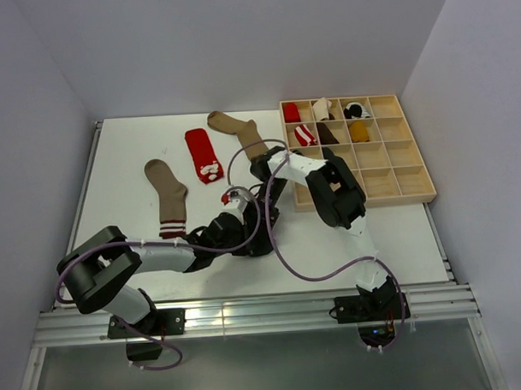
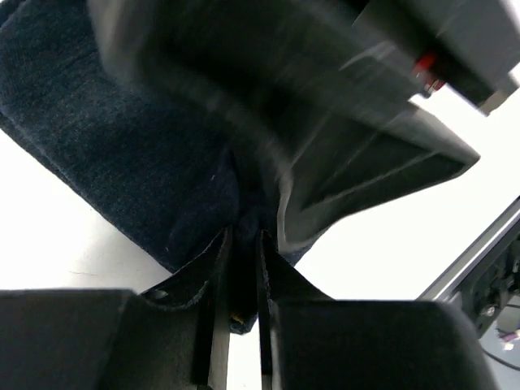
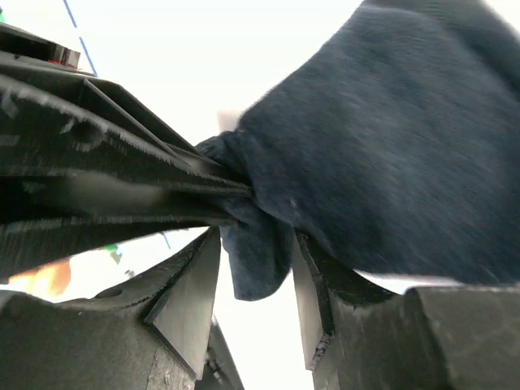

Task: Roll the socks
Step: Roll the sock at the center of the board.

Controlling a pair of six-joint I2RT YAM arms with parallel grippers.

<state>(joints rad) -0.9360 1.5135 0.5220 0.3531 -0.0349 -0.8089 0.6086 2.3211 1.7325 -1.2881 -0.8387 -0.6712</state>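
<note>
On the surface (image 1: 399, 233), my left tool (image 2: 242, 244) pinched the navy sock (image 2: 122, 146), right tool (image 3: 258, 237) spread; tan sock (image 1: 168, 191), red sock (image 1: 204, 152), brown sock (image 1: 239, 131) lay unrolled.

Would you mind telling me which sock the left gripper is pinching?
The navy sock: the left gripper pinches it, whereas the tan sock, red sock and brown sock lie flat, untouched.

crowded middle, free room near right
left gripper (image 2: 244, 240) and right gripper (image 3: 256, 260) meet tip to tip at the navy sock (image 3: 390, 162); tan sock (image 1: 168, 194), red sock (image 1: 204, 154) and brown sock (image 1: 237, 127) lie far left, wooden tray (image 1: 406, 183) far right; bare table (image 1: 399, 233) between tray and near edge.
</note>
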